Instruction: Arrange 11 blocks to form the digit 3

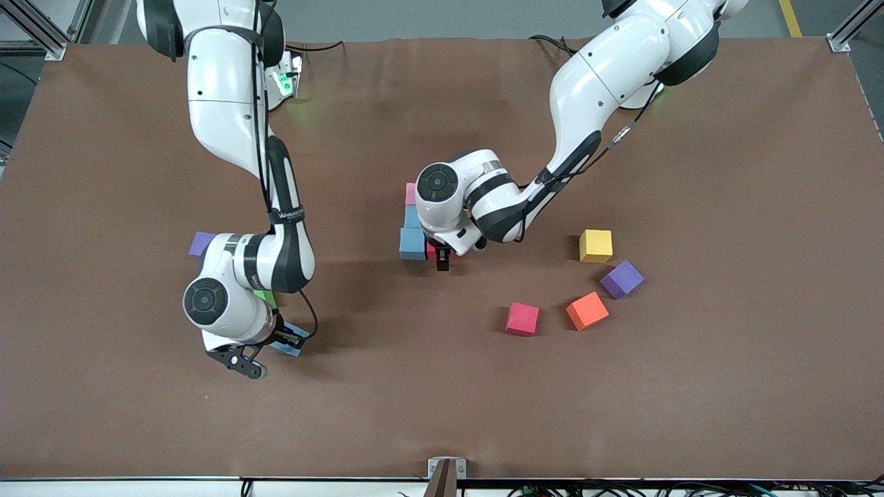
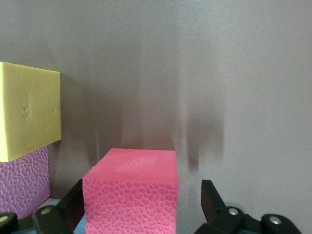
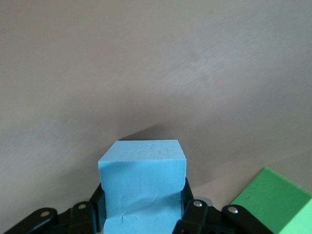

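Observation:
A short column of blocks stands mid-table: a pink block (image 1: 410, 193), then two light blue blocks (image 1: 412, 217) (image 1: 413, 243) nearer the camera. A red block (image 1: 431, 250) (image 2: 131, 190) sits against the nearest light blue one, toward the left arm's end. My left gripper (image 1: 443, 262) (image 2: 142, 190) is open around it, with a clear gap at one finger (image 2: 209, 200). My right gripper (image 1: 289, 339) (image 3: 144, 190) is shut on a third light blue block (image 1: 286, 343) (image 3: 142, 180), low over the table. It is beside a green block (image 1: 266, 298) (image 3: 273, 200).
Loose blocks lie toward the left arm's end: yellow (image 1: 595, 245) (image 2: 27, 114), purple (image 1: 621, 278), orange (image 1: 587, 310) and pinkish red (image 1: 522, 319). A purplish block (image 2: 24, 180) shows under the yellow one in the left wrist view. Another purple block (image 1: 202, 243) lies by the right arm.

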`<state>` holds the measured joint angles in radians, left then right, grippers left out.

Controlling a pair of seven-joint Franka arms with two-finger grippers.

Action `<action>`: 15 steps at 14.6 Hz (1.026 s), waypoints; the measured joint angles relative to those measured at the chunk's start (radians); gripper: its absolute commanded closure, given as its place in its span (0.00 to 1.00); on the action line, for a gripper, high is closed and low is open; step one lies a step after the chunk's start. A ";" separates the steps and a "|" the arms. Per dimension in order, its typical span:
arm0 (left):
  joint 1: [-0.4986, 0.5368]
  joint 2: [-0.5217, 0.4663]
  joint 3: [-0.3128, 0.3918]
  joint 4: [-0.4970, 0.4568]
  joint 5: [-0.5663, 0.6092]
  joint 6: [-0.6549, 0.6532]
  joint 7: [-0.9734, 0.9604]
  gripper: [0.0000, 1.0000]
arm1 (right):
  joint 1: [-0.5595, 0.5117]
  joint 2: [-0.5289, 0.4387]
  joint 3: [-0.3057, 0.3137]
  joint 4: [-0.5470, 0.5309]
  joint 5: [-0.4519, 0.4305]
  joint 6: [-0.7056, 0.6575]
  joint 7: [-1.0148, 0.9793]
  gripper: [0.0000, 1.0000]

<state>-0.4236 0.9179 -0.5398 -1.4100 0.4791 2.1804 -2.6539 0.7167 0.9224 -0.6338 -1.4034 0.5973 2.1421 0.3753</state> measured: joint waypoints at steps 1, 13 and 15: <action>0.001 -0.007 0.000 0.000 0.000 0.000 0.003 0.00 | 0.015 -0.002 -0.001 0.000 0.000 0.000 0.000 0.98; 0.137 -0.212 -0.002 -0.065 -0.055 -0.146 0.278 0.00 | 0.239 -0.032 -0.005 0.003 0.001 -0.001 0.003 0.97; 0.209 -0.224 -0.001 -0.067 -0.056 -0.149 0.346 0.00 | 0.257 -0.032 0.000 0.000 0.001 -0.002 0.003 0.97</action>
<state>-0.2147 0.6939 -0.5411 -1.4769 0.4235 2.0312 -2.3077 0.9735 0.8902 -0.6336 -1.4038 0.5987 2.1398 0.3783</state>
